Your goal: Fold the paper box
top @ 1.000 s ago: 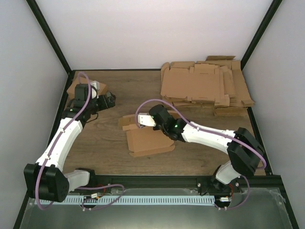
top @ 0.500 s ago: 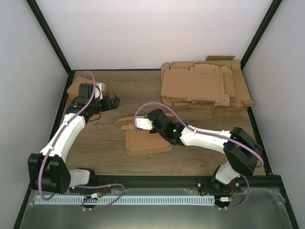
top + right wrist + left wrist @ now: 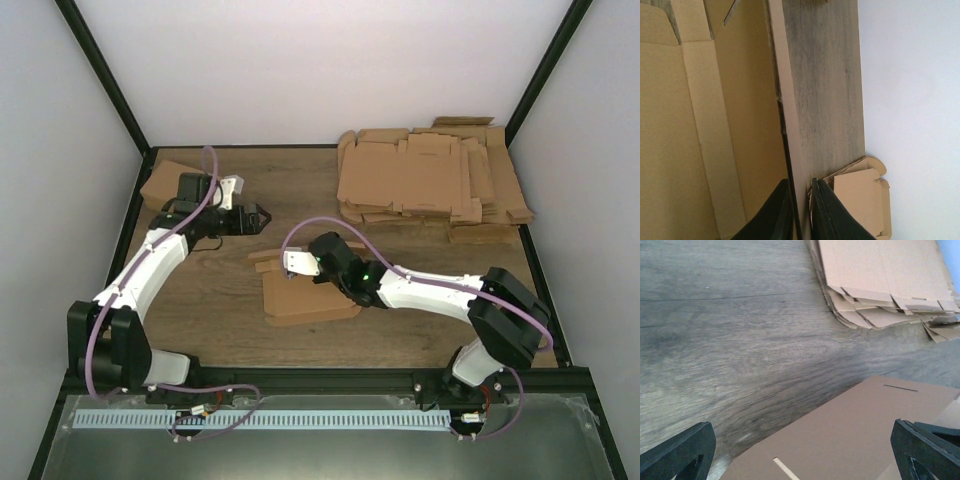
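Note:
The paper box (image 3: 305,295), a plain brown die-cut sheet, lies partly folded at the table's middle. My right gripper (image 3: 300,262) is shut on one upright side wall of it. In the right wrist view that wall (image 3: 790,125) stands edge-on between the two dark fingers (image 3: 775,215), with the box's creased inner floor (image 3: 700,125) to the left. My left gripper (image 3: 256,217) is open and empty, hovering a little left of and behind the box. In the left wrist view its fingertips (image 3: 680,452) are spread wide over a flat panel of the box (image 3: 855,435).
A thick pile of flat brown blanks (image 3: 430,185) lies at the back right, also in the left wrist view (image 3: 880,280). Another brown cardboard box (image 3: 165,185) sits in the back left corner, also in the right wrist view (image 3: 860,192). Black frame posts line the table's sides.
My left gripper has swung right, from the back left corner toward the paper box. My right gripper has shifted slightly left with the wall in it, and the box looks about the same.

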`<state>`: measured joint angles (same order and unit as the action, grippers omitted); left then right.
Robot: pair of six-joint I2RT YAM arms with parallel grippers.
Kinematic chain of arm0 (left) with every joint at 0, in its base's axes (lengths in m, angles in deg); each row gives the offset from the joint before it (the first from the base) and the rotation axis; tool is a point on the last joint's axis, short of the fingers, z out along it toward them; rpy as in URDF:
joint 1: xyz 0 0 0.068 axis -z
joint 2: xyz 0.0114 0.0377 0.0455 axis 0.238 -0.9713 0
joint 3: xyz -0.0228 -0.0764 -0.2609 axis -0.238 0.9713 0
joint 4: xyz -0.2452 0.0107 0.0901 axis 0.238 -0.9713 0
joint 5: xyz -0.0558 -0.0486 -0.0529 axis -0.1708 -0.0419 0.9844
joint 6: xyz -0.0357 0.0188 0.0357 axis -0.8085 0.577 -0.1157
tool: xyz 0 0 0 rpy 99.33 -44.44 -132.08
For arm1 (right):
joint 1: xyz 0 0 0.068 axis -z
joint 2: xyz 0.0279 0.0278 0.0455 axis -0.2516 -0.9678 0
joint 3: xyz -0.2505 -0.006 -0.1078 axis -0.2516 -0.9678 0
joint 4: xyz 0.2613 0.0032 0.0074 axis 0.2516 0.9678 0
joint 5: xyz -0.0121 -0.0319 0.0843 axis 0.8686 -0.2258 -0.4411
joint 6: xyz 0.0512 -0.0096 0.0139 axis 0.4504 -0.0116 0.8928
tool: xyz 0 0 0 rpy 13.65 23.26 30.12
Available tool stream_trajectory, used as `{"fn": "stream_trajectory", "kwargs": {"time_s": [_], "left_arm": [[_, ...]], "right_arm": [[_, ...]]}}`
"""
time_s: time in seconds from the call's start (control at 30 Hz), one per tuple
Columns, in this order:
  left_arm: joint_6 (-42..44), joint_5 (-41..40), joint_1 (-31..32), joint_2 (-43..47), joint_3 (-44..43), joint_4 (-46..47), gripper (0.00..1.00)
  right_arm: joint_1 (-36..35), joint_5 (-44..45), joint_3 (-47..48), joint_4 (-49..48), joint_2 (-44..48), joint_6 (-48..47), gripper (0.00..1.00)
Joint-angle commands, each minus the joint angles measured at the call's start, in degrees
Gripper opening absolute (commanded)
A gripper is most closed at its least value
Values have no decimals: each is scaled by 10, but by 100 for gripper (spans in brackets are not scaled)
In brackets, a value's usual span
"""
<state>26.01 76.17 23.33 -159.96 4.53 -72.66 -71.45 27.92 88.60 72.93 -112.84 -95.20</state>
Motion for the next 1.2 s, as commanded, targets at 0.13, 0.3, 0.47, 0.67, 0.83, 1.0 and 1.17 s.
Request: {"fn": "stream_trajectory", "kwargs": {"time_s": [0.13,0.3,0.47,0.67,0.83,1.0,1.17], "left_arm": [[15,14,12,12,-24,12,99],[14,5,12,39,-24,-3,99],[20,-12,12,81,-8,-4,100],[25,-28,12,122,25,19,100],[47,-36,17,134,35,36,100],[113,-27,52,122,44,52,100],[208,-93,95,86,31,46,100]], "right_arm": [[-29,4,9,19,21,11,31],[-35,-2,10,39,74,46,100],[-34,-39,16,77,149,162,100],[-35,-152,-27,97,264,354,100],[-35,-155,-77,112,339,604,100],[-34,-129,-98,227,357,882,100],[-34,-199,-140,268,357,982,100]]}}
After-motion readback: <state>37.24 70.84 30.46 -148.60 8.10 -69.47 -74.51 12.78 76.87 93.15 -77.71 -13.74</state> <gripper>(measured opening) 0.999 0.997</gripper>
